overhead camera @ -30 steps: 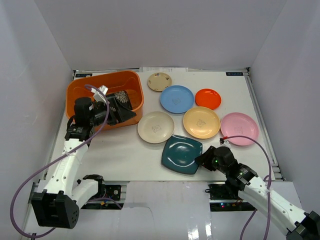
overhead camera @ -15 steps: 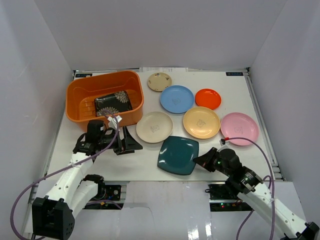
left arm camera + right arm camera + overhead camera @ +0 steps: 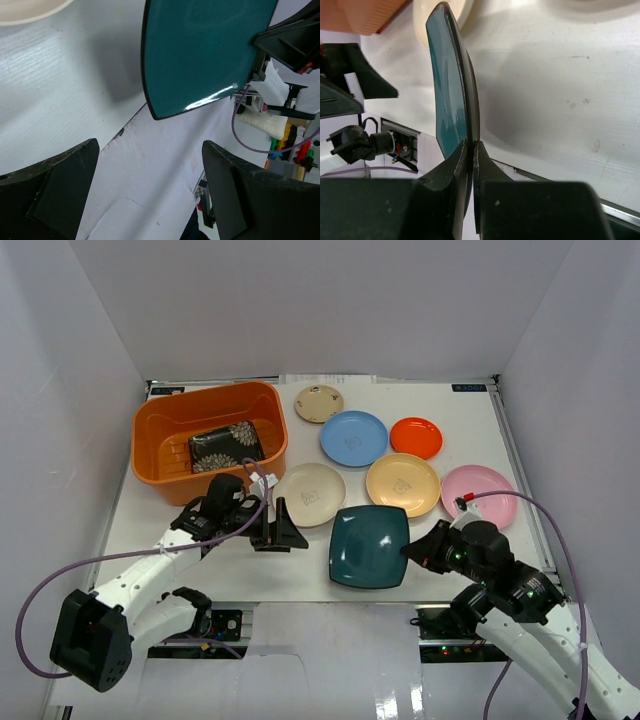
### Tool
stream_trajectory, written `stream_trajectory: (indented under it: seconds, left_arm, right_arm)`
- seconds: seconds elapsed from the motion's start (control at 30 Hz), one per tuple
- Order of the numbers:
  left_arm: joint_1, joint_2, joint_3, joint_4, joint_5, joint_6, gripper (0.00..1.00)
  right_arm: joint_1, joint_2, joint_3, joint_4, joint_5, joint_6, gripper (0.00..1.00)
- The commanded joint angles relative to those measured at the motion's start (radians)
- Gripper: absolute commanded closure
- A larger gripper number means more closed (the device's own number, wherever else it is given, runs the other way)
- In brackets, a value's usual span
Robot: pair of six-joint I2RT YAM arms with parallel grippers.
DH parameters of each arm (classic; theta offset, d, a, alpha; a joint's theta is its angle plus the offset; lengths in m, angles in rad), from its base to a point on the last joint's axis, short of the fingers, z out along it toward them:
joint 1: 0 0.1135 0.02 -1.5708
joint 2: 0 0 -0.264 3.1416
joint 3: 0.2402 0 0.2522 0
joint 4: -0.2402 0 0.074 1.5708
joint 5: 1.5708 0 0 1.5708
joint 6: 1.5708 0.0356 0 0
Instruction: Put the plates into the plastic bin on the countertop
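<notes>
My right gripper (image 3: 412, 552) is shut on the right edge of the dark teal square plate (image 3: 369, 546), which hangs tilted above the countertop (image 3: 310, 572) near its front edge. In the right wrist view the teal plate (image 3: 451, 85) stands edge-on between the shut fingers of the right gripper (image 3: 472, 146). My left gripper (image 3: 286, 532) is open and holds nothing, just left of the teal plate (image 3: 200, 50). The black floral plate (image 3: 225, 448) lies inside the orange plastic bin (image 3: 205, 392) at the back left.
Several round plates lie on the countertop: cream (image 3: 310, 494), small tan (image 3: 319, 403), light blue (image 3: 353, 437), orange-red (image 3: 416, 437), peach-yellow (image 3: 402, 484) and pink (image 3: 480, 496). White walls enclose the table.
My right gripper shut on the teal plate and lifted its edge, shifting it slightly right. My left arm left the bin, where the floral plate stays, and swung right toward the front centre.
</notes>
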Motion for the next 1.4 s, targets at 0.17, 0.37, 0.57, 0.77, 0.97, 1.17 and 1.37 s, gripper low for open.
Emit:
stream_trajectory:
  seconds: [0.17, 0.37, 0.57, 0.77, 0.97, 1.17, 1.37]
  left_arm:
    - [-0.047, 0.041, -0.157, 0.425, 0.007, -0.215, 0.07]
    - [-0.091, 0.121, -0.181, 0.621, -0.015, -0.248, 0.07]
    - [-0.147, 0.184, -0.21, 0.836, -0.024, -0.347, 0.3]
    - [-0.154, 0.159, -0.226, 0.849, -0.065, -0.387, 0.89]
    - [-0.154, 0.063, -0.169, 0.71, -0.131, -0.354, 1.0]
    - [-0.093, -0.032, 0.084, 0.521, -0.16, -0.326, 1.0]
    - [0.167, -0.023, 0.306, 0.364, -0.086, -0.277, 1.0]
  right_arm:
    - [0.004, 0.047, 0.068, 0.309, -0.115, 0.001, 0.92]
    - [0.004, 0.086, 0.062, 0.431, -0.17, 0.018, 0.92]
    - [0.003, 0.104, 0.036, 0.487, -0.213, 0.038, 0.92]
    - [0.003, 0.096, 0.002, 0.494, -0.206, 0.044, 0.92]
    - [0.003, 0.118, -0.037, 0.5, -0.184, 0.042, 0.65]
    - [0.001, 0.196, 0.063, 0.507, -0.15, -0.071, 0.11]
    - [0.001, 0.219, 0.121, 0.498, -0.155, -0.154, 0.05]
